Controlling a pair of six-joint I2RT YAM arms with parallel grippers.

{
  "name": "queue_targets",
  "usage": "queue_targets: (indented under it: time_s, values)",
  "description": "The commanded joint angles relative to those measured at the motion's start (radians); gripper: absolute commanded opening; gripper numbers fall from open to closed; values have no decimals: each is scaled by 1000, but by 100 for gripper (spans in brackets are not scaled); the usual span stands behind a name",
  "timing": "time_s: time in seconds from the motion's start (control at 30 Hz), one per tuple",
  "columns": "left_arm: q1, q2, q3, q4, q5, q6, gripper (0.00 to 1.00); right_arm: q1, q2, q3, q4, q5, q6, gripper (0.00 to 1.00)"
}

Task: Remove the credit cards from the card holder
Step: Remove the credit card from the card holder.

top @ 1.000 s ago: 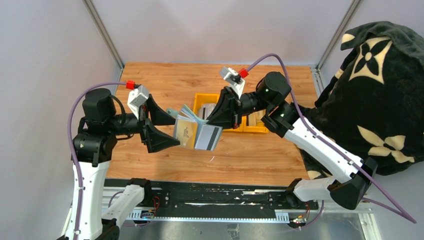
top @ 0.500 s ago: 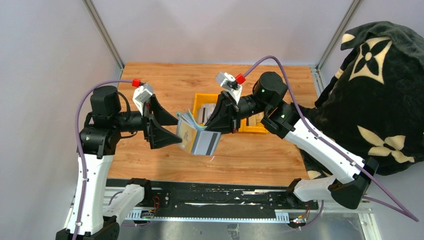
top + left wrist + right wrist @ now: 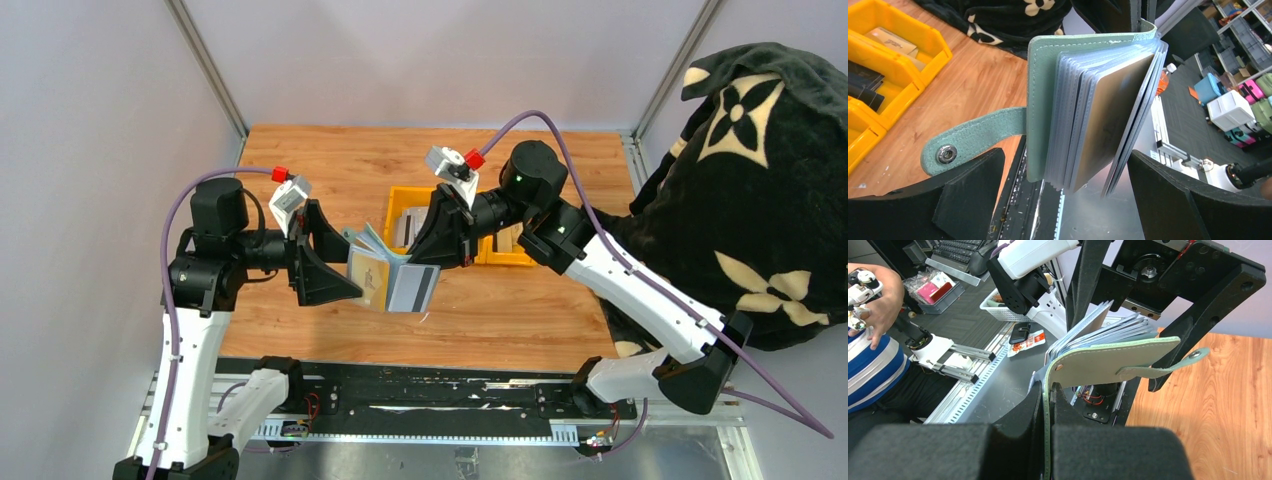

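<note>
My right gripper (image 3: 427, 253) clamped on the card holder (image 3: 383, 274), left gripper (image 3: 346, 266) spread wide just beside it, wooden table (image 3: 330, 165), yellow bin (image 3: 400, 199), pale walls (image 3: 100, 140)

arms (image 3: 185, 340): two are showing
grippers: two are showing, left gripper (image 3: 357, 264) and right gripper (image 3: 418, 255)
card holder (image 3: 1040, 100): one is showing
cards (image 3: 415, 287): two faces are showing from above in the holder, and more in the yellow bin; the rest are hiding, uncountable
yellow bin (image 3: 397, 197): one is showing, with three compartments
blanket (image 3: 760, 200): one is showing
</note>
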Motion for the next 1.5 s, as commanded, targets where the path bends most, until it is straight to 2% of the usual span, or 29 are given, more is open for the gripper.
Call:
queue_targets:
  time_s: [0.0, 0.2, 0.3, 0.5, 0.7, 1.0, 1.07, 1.1, 1.2, 1.33, 1.4, 1.47]
  values:
    - [-7, -2, 0, 2, -33, -41, 100, 18, 20, 72, 8, -48, -32, 0]
    - [-7, -1, 31, 3, 72, -36, 99, 14, 35, 84, -45, -34, -77, 0]
    - [-7, -11, 43, 3, 101, -28, 88, 4, 37, 74, -49, -24, -82, 0]
    - [-7, -16, 36, 3, 101, -28, 56, -14, 39, 59, -47, -6, -81, 0]
    - [-6, -12, 41, 3, 90, -33, 43, -18, 42, 59, -40, 21, -79, 0]
    - [-6, -9, 62, 4, 62, -37, 9, -78, 53, 23, -30, 71, -63, 0]
    - [-7, -6, 60, 4, 48, -35, 1, -91, 71, 24, -24, 64, -44, 9]
    - [-7, -4, 59, 4, 39, -33, 0, -95, 80, 27, -23, 57, -38, 18]
    - [-7, -1, 61, 7, 2, -23, 0, -106, 92, 27, -28, 50, -34, 42]
    - [-7, -4, 68, 14, -98, 16, 0, -151, 80, 34, -89, 68, -77, 66]
    - [-6, -15, 67, 15, -148, 58, 0, -188, 67, 37, -126, 93, -106, 73]
    - [-7, -25, 64, 15, -178, 75, 0, -220, 51, 48, -174, 125, -141, 74]
